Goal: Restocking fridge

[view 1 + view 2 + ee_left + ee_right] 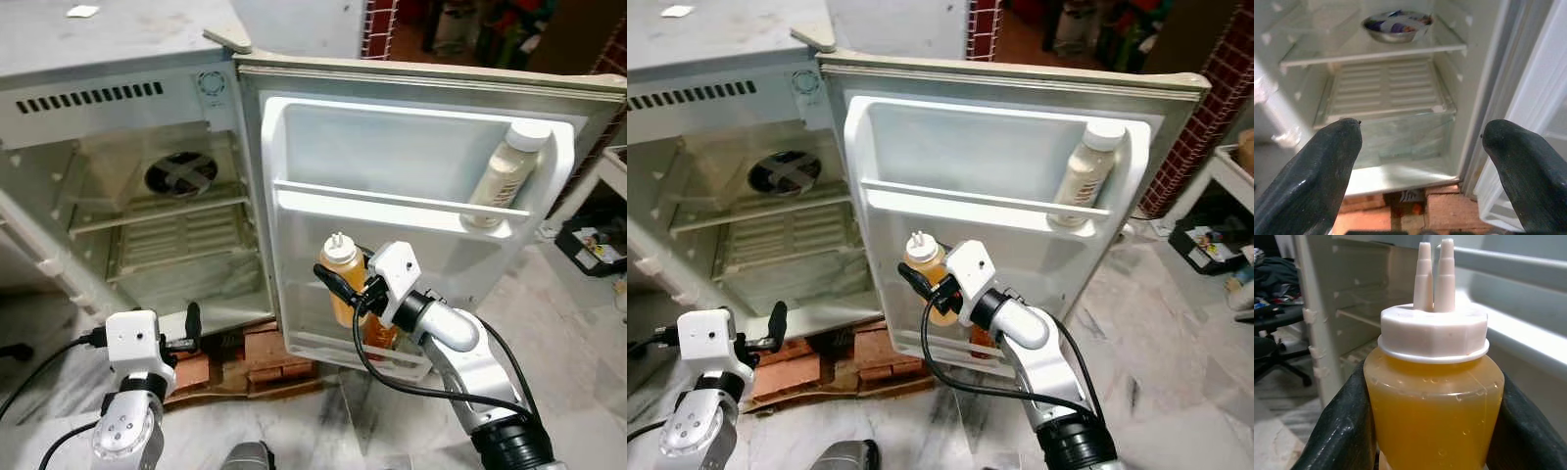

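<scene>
The small white fridge stands open, its door swung toward me. My right gripper is shut on a squeeze bottle of orange-yellow sauce with a white twin-nozzle cap, held upright at the lower door shelf. In the right wrist view the bottle sits between both black fingers. My left gripper hangs open, low in front of the main compartment. Its fingers frame the clear crisper drawer.
A cream-coloured bottle leans in the upper door shelf at the right. A metal bowl sits on the inner shelf. Something reddish stands in the lower door shelf. Bricks prop the fridge. A dark bin stands to the right.
</scene>
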Available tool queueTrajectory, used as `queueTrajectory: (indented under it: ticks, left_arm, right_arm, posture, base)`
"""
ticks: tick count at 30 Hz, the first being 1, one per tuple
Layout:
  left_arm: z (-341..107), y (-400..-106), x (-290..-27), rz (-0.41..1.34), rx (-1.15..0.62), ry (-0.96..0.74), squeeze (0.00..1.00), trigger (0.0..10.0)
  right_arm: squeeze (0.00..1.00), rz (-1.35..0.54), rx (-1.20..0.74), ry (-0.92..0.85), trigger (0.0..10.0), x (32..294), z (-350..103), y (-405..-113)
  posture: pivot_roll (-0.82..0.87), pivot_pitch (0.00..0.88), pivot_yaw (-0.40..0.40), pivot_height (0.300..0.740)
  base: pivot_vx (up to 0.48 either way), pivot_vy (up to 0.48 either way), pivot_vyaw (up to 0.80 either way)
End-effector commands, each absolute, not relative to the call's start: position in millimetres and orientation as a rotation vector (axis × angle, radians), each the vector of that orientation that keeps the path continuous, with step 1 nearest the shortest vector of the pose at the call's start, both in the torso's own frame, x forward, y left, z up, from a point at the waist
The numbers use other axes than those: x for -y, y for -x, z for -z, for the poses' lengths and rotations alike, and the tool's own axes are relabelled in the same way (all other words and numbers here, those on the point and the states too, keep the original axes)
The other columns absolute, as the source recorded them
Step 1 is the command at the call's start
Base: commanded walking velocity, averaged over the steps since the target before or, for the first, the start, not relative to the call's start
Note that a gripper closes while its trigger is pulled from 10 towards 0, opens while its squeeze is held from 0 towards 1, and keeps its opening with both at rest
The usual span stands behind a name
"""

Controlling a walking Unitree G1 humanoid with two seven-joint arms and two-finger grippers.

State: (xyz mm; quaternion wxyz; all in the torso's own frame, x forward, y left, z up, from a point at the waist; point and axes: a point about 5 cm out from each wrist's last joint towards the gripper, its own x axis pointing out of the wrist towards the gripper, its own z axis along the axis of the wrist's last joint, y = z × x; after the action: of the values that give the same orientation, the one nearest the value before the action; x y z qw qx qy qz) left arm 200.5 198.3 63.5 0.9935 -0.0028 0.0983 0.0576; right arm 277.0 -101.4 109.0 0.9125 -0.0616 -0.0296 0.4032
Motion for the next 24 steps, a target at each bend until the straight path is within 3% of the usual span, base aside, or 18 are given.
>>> queueTrajectory:
  ticks: [1, 8, 24]
  left_arm:
    - [-65.3, -202.2, -198.1, -0.111, -0.197, 0.004, 0.0, 10.0]
    - [-63.6, -202.6, -197.0, -0.109, -0.211, 0.009, 0.0, 10.0]
    - [-63.8, -204.0, -197.3, -0.105, -0.213, 0.004, 0.0, 10.0]
  right_arm:
    - [0.0, -0.834, 0.065, 0.113, 10.0, 102.4, -111.1, -277.1]
    - [0.0, -0.848, 0.058, 0.107, 10.0, 102.0, -109.2, -274.4]
    - [0.0, -0.855, 0.074, 0.084, 10.0, 99.7, -111.4, -274.2]
  posture:
    - [0.04, 0.037, -0.001, 0.74]
    - [0.04, 0.044, -0.002, 0.731]
    - [0.03, 0.046, 0.0, 0.631]
  base:
    - [0.0, 0.0, 0.0]
    - [0.0, 0.0, 0.0]
    - [0.0, 0.0, 0.0]
